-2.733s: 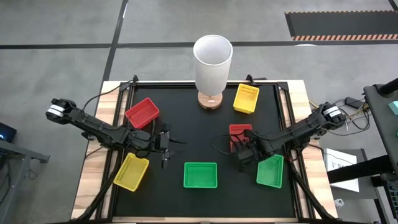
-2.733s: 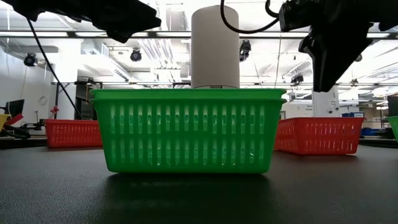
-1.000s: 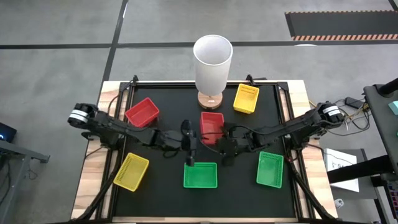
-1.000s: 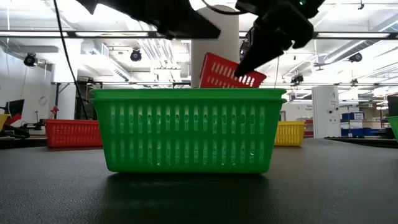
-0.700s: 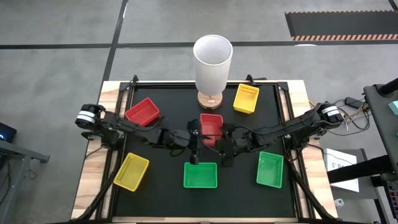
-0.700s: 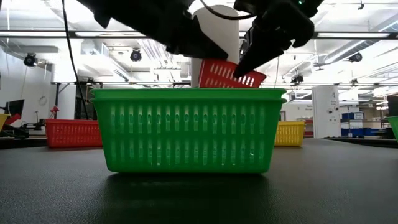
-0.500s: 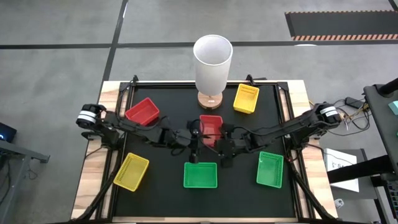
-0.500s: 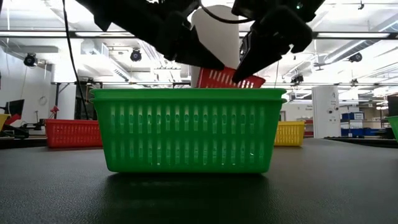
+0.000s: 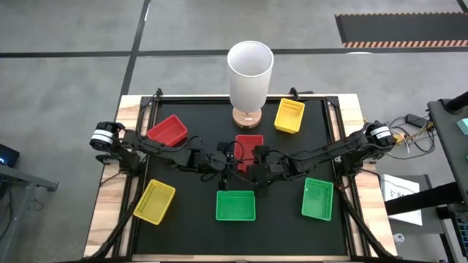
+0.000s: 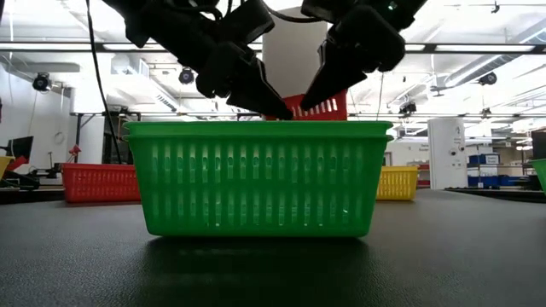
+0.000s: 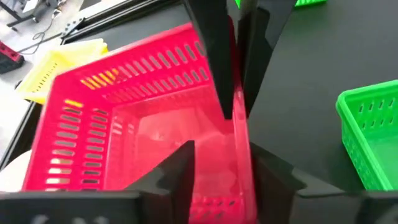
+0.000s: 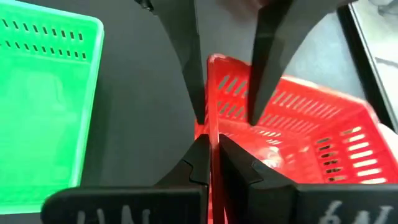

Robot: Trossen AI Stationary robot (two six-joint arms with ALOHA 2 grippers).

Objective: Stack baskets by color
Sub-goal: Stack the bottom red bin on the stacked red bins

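Observation:
A red basket (image 9: 249,148) sits mid-table, and both grippers are at its near short wall. My right gripper (image 12: 214,149) comes from the table's right and is shut on that wall. My left gripper (image 11: 222,150) comes from the left and is open, with one finger inside the basket and one outside. In the low view the red basket (image 10: 311,107) shows only above the rim of the near green basket (image 10: 256,179). A second red basket (image 9: 167,131) rests flat at the far left. My right gripper pinches the red basket's near short wall (image 12: 213,124) between its two fingers, one inside and one outside. It comes slanting down from the table's right, looking along the wall. The basket's underside is hidden, so I cannot tell whether it is clear of the table. My left gripper stands astride the same wall (image 11: 241,134) nearer its left end. I cannot tell whether either finger touches it.
A green basket (image 9: 235,205) lies at the near centre and another green one (image 9: 317,198) at the near right. Yellow baskets lie at the near left (image 9: 154,201) and far right (image 9: 289,115). A tall white cylinder (image 9: 250,69) on a wooden base stands at the far centre.
My left gripper has moved down and toward the table's right, onto the red basket, and its fingers now stand around the near wall. My right gripper has edged toward the table's left, still shut on the basket. In the low view the red basket shows lower and less tilted.

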